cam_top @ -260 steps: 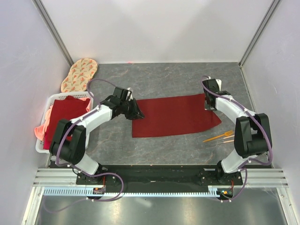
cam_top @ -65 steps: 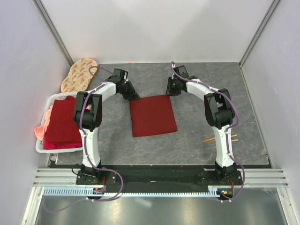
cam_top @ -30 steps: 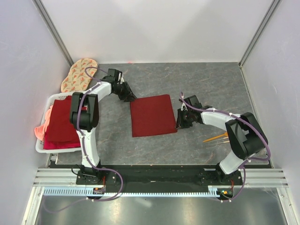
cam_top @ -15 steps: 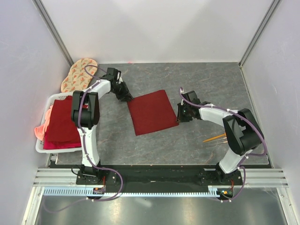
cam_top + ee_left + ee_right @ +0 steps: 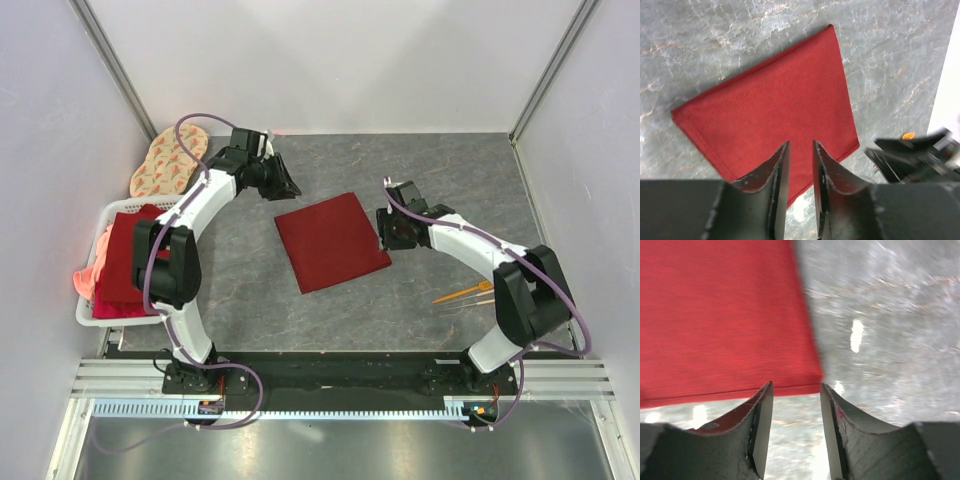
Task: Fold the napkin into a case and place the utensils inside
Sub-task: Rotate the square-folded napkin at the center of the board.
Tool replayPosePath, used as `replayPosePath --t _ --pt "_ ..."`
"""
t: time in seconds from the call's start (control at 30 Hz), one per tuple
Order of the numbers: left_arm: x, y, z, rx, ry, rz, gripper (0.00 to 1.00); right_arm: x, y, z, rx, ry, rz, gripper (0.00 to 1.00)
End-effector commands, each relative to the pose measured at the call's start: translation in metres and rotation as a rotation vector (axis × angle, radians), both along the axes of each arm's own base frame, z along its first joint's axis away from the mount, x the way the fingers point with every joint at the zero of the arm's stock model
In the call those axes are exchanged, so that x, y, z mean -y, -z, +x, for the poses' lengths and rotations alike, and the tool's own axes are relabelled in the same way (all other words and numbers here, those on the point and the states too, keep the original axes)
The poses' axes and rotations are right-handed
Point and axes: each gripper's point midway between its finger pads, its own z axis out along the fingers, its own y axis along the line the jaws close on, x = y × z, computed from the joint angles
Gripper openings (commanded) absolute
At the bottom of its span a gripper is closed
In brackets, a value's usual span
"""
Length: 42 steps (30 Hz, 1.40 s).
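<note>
The dark red napkin [image 5: 332, 240] lies flat on the grey table as a folded square, turned a little askew. It shows below the fingers in the left wrist view [image 5: 775, 110] and in the right wrist view [image 5: 720, 315]. My left gripper [image 5: 289, 187] [image 5: 801, 145] hovers off the napkin's far left corner, open a narrow gap with nothing in it. Beside the napkin's right edge my right gripper [image 5: 385, 231] [image 5: 796, 385] stands open and empty, the cloth's near corner just ahead of its fingers. The utensils [image 5: 465, 293], thin orange-gold pieces, lie on the table to the right.
A white basket [image 5: 100, 215] with a brighter red and pink cloth stack [image 5: 125, 262] sits at the left edge. An oval patterned mat [image 5: 168, 160] lies at the back left. White walls enclose the table on three sides.
The right gripper has opened beside the napkin's right edge. The napkin has turned and slid slightly toward the right. The left gripper has drawn back from the napkin's far left corner.
</note>
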Motion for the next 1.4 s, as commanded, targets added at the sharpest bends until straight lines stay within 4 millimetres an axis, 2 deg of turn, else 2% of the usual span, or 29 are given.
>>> replayPosePath --t 0.0,0.03,0.1,0.13,0.2,0.27,0.33,0.5,0.53,0.6,0.63,0.67,0.7,0.73,0.8,0.83,0.87,0.9,0.97,1.07,1.1,1.13,1.17,1.2,1.23,1.27,1.3,1.33,1.37 --pt "0.008 0.045 0.008 -0.089 0.001 0.02 0.27 -0.041 -0.043 0.0 0.057 -0.007 0.185 0.51" --pt "0.009 0.053 0.009 -0.101 -0.001 0.033 0.26 -0.055 -0.046 -0.003 0.071 -0.03 0.217 0.5" --pt "0.011 0.074 0.006 -0.128 -0.016 0.089 0.22 -0.071 -0.048 -0.006 0.067 -0.032 0.26 0.48" --pt "0.011 0.084 0.002 -0.148 -0.021 0.107 0.21 -0.084 -0.045 -0.008 0.053 -0.058 0.284 0.45" --pt "0.011 0.1 -0.01 -0.171 -0.041 0.168 0.19 -0.097 -0.035 -0.012 0.009 -0.071 0.313 0.37" --pt "0.012 0.106 -0.017 -0.154 -0.047 0.228 0.19 -0.104 -0.031 -0.01 -0.008 -0.079 0.331 0.31" --pt "0.011 0.113 -0.033 -0.161 -0.059 0.282 0.19 -0.102 -0.017 -0.008 -0.026 -0.072 0.299 0.21" --pt "0.011 0.119 -0.067 -0.209 -0.091 0.29 0.14 -0.081 0.024 0.004 -0.022 -0.056 0.131 0.07" --pt "0.008 0.128 -0.082 -0.236 -0.09 0.3 0.14 -0.076 0.034 0.005 -0.036 -0.056 0.088 0.04" --pt "0.018 0.119 -0.098 -0.23 -0.085 0.263 0.14 -0.061 0.044 0.013 -0.003 -0.057 -0.006 0.04" --pt "0.016 0.127 -0.114 -0.257 -0.081 0.264 0.14 -0.057 0.049 0.017 -0.001 -0.055 -0.041 0.04" --pt "0.023 0.116 -0.116 -0.232 -0.092 0.225 0.14 -0.052 0.052 0.02 0.004 -0.066 -0.073 0.03" --pt "0.034 0.116 -0.129 -0.244 -0.064 0.199 0.14 -0.049 0.06 0.022 -0.007 -0.069 -0.105 0.03" --pt "0.036 0.123 -0.144 -0.267 -0.048 0.185 0.15 -0.047 0.056 0.032 0.016 -0.06 -0.124 0.03" --pt "0.055 0.121 -0.162 -0.285 -0.003 0.142 0.14 -0.045 0.059 0.043 0.024 -0.074 -0.151 0.03" --pt "0.058 0.125 -0.171 -0.308 0.01 0.136 0.14 -0.048 0.05 0.056 0.047 -0.069 -0.14 0.03" --pt "0.064 0.125 -0.177 -0.329 0.01 0.112 0.14 -0.051 0.048 0.061 0.05 -0.073 -0.134 0.03" --pt "0.079 0.122 -0.186 -0.329 0.051 0.078 0.14 -0.053 0.05 0.066 0.047 -0.079 -0.136 0.03" --pt "0.089 0.118 -0.192 -0.331 0.063 0.055 0.14 -0.057 0.034 0.078 0.064 -0.078 -0.121 0.04" --pt "0.105 0.093 -0.194 -0.285 0.098 -0.017 0.15 -0.057 0.013 0.079 0.081 -0.076 -0.112 0.08" --pt "0.108 0.085 -0.194 -0.275 0.113 -0.035 0.15 -0.057 -0.003 0.077 0.098 -0.073 -0.093 0.15" --pt "0.108 0.07 -0.192 -0.236 0.128 -0.052 0.16 -0.053 -0.006 0.067 0.072 -0.06 -0.091 0.19" --pt "0.107 0.064 -0.191 -0.22 0.131 -0.047 0.17 -0.051 -0.01 0.059 0.052 -0.047 -0.075 0.25" --pt "0.103 0.054 -0.185 -0.186 0.118 -0.039 0.17 -0.049 -0.029 0.052 0.065 -0.039 -0.036 0.4" --pt "0.097 0.047 -0.186 -0.167 0.125 -0.025 0.18 -0.042 -0.018 0.034 0.018 -0.036 -0.028 0.46" --pt "0.094 0.043 -0.184 -0.151 0.125 -0.024 0.18 -0.042 -0.02 0.024 -0.002 -0.012 0.012 0.52" --pt "0.086 0.042 -0.18 -0.145 0.112 -0.019 0.18 -0.041 -0.033 0.014 0.007 -0.01 0.057 0.56" --pt "0.081 0.041 -0.18 -0.133 0.117 -0.008 0.18 -0.035 -0.019 -0.005 -0.039 -0.002 0.054 0.57" --pt "0.076 0.043 -0.178 -0.128 0.116 -0.002 0.18 -0.033 -0.018 -0.013 -0.05 0.017 0.072 0.57"
